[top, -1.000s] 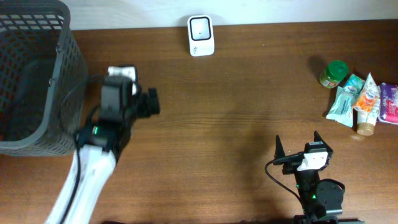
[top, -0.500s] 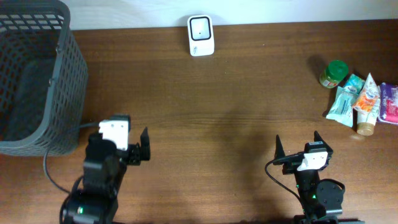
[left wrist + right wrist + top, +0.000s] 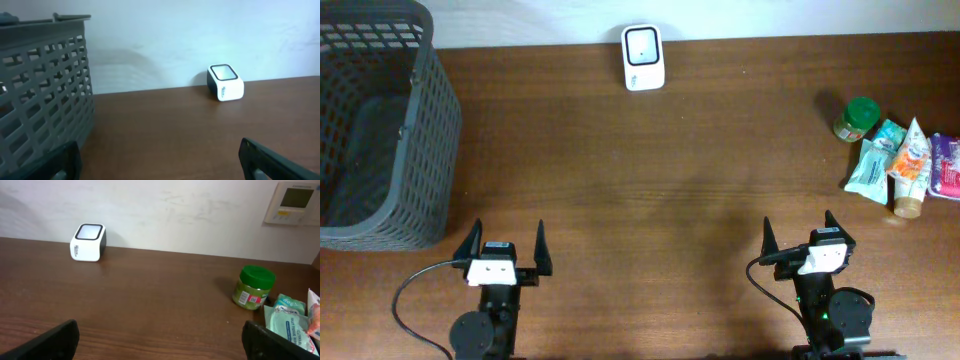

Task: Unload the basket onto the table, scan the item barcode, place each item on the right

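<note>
- The dark grey basket (image 3: 380, 130) of open plastic mesh stands at the far left of the brown wooden table (image 3: 670, 200). In my left wrist view its slotted wall (image 3: 45, 85) fills the left side.
- My left gripper (image 3: 508, 232) sits at the near edge, just right of the basket's near corner. Its jaws are spread wide with nothing between them, and one dark fingertip (image 3: 57, 162) shows at each bottom corner of my wrist view.
- The scanner (image 3: 643, 57) stands at the far edge against the pale wall (image 3: 200, 30), a little left of centre and well apart from both my grippers. It is a small white box with rounded corners, a dark-framed pale window on its upper face (image 3: 225, 82) and a dark band down one side (image 3: 88, 242). The grey lettering on its side is too small to read.
- My right gripper (image 3: 798, 226) rests at the near edge, right of centre, jaws also wide and holding nothing.
- The items lie in a cluster at the far right. The jar (image 3: 858, 118) has a green lid, greenish contents and a label with red on it (image 3: 254, 286).
- Just right of it lies a teal-and-white pouch (image 3: 873, 165), then a white tube (image 3: 912, 165) with orange print and a tan cap pointing near.
- A purple packet (image 3: 947, 165) lies at the right edge, touching the tube.
</note>
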